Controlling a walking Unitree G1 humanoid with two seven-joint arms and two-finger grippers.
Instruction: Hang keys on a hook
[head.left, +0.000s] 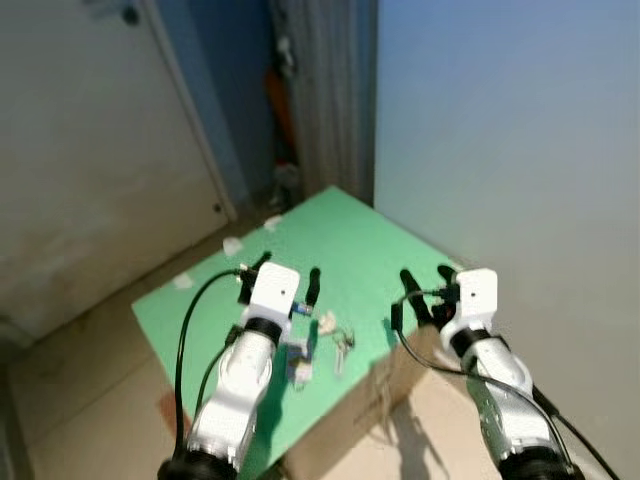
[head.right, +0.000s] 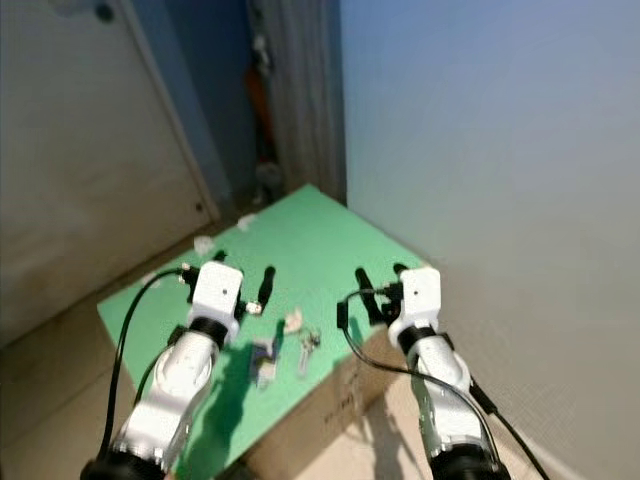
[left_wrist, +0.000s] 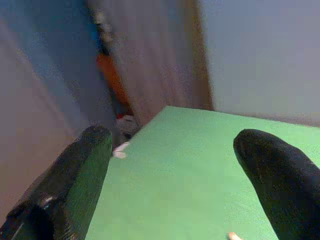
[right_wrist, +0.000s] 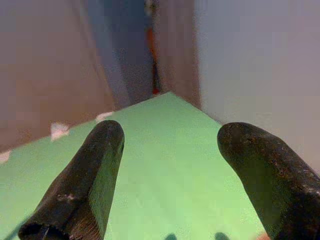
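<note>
We see the keys (head.left: 342, 347) lying on the green worktop (head.left: 345, 240), just in front of the left tool (head.left: 288, 279) and a little to its right side, between the two tools but closer to the left one. The left tool hovers above the worktop with its fingers (left_wrist: 75, 185) apart and empty. The right tool (head.left: 425, 282) is near the worktop's right edge, also with fingers (right_wrist: 90, 180) apart, holding nothing.
</note>
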